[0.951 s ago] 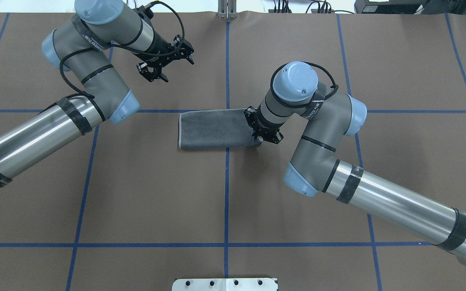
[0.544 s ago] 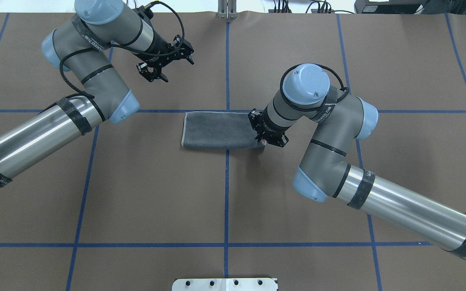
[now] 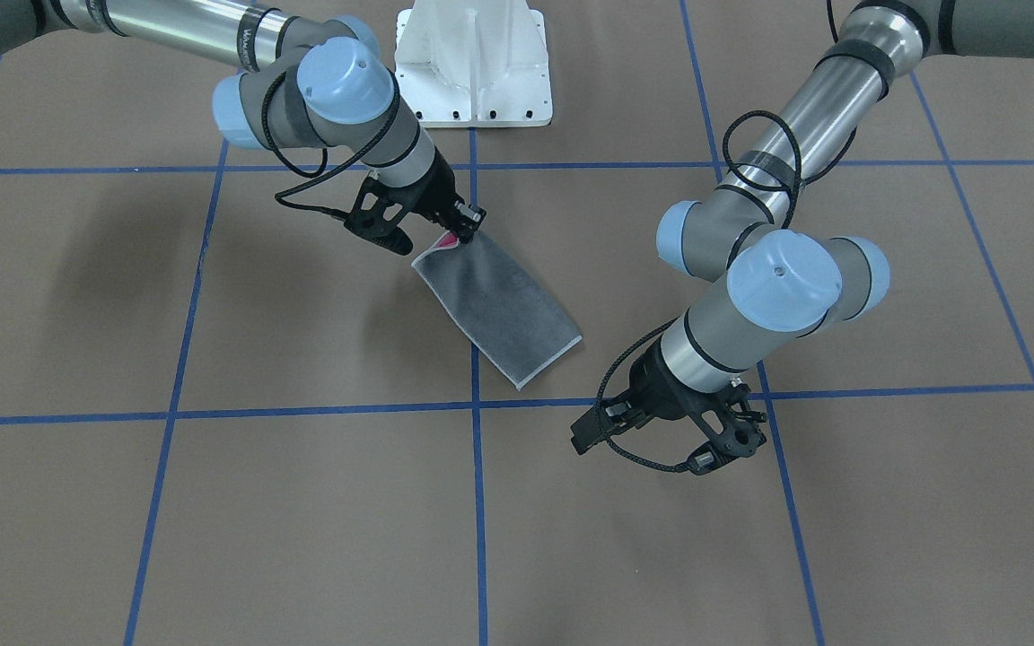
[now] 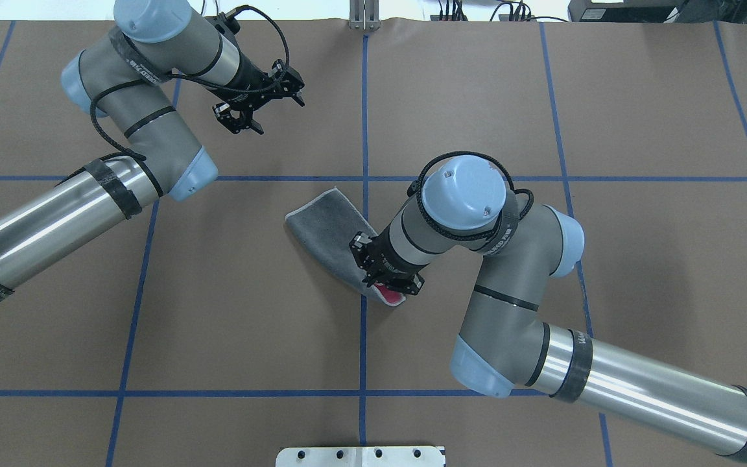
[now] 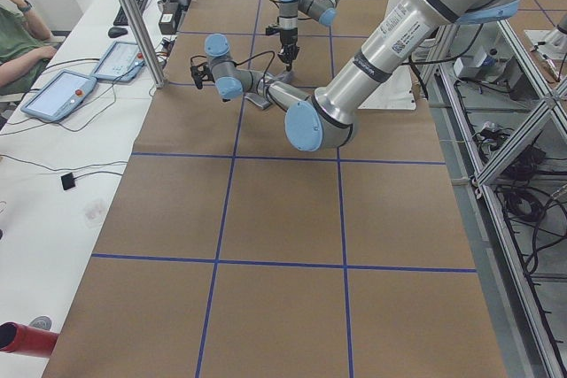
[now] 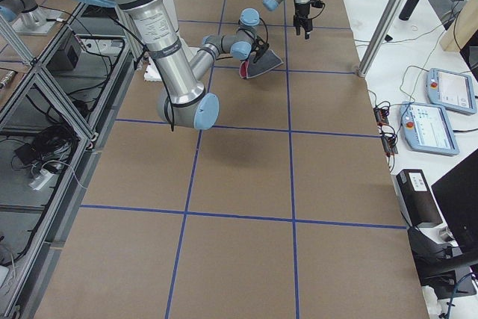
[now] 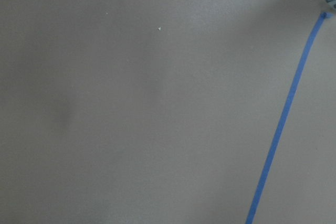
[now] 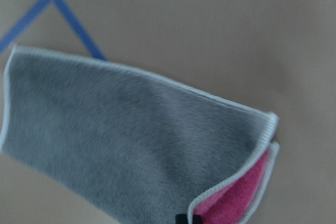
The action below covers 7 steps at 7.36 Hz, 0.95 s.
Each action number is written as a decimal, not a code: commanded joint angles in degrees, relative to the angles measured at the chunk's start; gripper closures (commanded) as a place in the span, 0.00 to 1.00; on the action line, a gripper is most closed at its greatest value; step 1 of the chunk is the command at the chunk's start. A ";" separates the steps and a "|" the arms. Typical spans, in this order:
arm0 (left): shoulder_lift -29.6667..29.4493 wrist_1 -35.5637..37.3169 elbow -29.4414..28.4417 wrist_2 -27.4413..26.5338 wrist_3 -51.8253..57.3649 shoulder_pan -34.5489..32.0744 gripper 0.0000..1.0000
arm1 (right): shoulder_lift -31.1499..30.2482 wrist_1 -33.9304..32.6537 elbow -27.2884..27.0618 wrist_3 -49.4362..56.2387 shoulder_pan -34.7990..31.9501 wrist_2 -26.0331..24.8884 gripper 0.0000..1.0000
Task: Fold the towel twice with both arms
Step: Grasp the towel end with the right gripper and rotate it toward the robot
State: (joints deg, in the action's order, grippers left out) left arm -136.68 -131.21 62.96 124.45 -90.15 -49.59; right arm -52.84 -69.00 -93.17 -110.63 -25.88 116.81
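We're watching the right claw point(image 4: 391, 285) here, and it's clenched tight on one short end of the towel point(image 4: 325, 224). The pinch sits right where the two layers meet. From the right wrist we see only a sliver of black fingertip at the bottom edge, biting the light stitched border.

The towel is folded in half, dark grey outside, and the pink face point(image 8: 236, 198) peeks out between the layers at the pinched end.

Our landmark is the blue tape crossing point(image 4: 365, 178) in the middle of the bench point(image 4: 218, 311). The towel sits just on the robot's side of it. It slants across the tape line that runs from the crossing back toward the robot. The free end lies on the robot's left of that line, and the gripped end lies on the right, farther from the crossing. From the side views we'd say the gripped end is lifted off the bench.

Now the left claw point(image 4: 270, 113): its fingers are spread wide and it's holding nothing. It hangs beyond the crossing on the robot's left, well apart from the towel. Its wrist camera shows only brown bench, a strip of blue tape and a bolted metal piece in the corner.
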 commanded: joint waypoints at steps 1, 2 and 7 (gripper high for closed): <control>0.18 -0.01 -0.03 -0.09 0.68 -0.25 0.00 | 3.26 0.09 0.53 0.23 4.42 -0.35 1.00; 0.18 0.07 -0.12 -0.09 0.68 -0.25 0.00 | 4.32 0.09 1.23 0.41 4.87 -0.53 1.00; 0.18 0.07 -0.03 0.35 1.73 -0.86 0.00 | 7.93 0.27 3.09 0.06 2.95 -0.53 0.01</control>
State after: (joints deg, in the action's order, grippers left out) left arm -136.49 -131.14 62.89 124.51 -89.03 -50.22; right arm -45.13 -68.69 -89.54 -110.37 -21.69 116.04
